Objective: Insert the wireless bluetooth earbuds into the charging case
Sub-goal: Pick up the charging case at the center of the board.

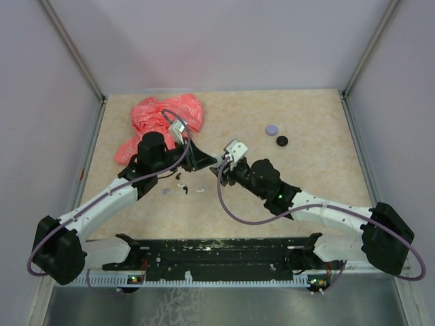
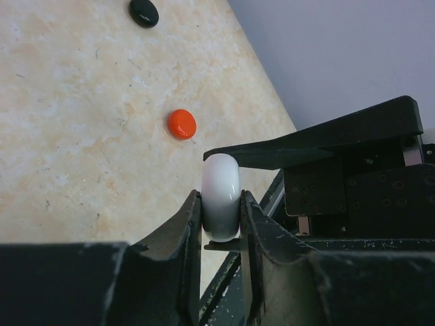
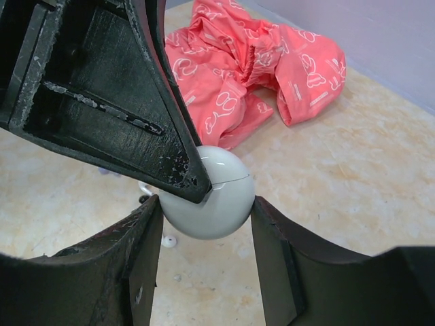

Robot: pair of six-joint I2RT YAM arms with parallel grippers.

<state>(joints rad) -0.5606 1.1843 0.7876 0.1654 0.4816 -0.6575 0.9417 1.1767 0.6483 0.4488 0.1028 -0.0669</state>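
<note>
Charging case [image 3: 221, 200] — white, round, glossy, with a fine seam across it; held above the table [image 1: 312, 170] at mid-workspace and pinched from two sides at once. Left gripper [image 2: 221, 212]: fingers closed against the case's two broad faces; the case is seen edge-on, its lower part in plain view between them. Right gripper [image 3: 202, 207]: part-open, both fingers touching the case's rim; a left finger covers the case's top in this view. Earbuds [image 1: 183, 188]: tiny dark, white and pale specks loose on the table just on the near side of the grippers — stems too small to make out from above. One white bud [image 3: 167, 240] lies below the case, half hidden. Pink printed plastic bag [image 1: 163, 119], far left. Orange disc [image 2: 181, 124]; black disc [image 2: 144, 12]; purple disc [image 1: 272, 128].
</note>
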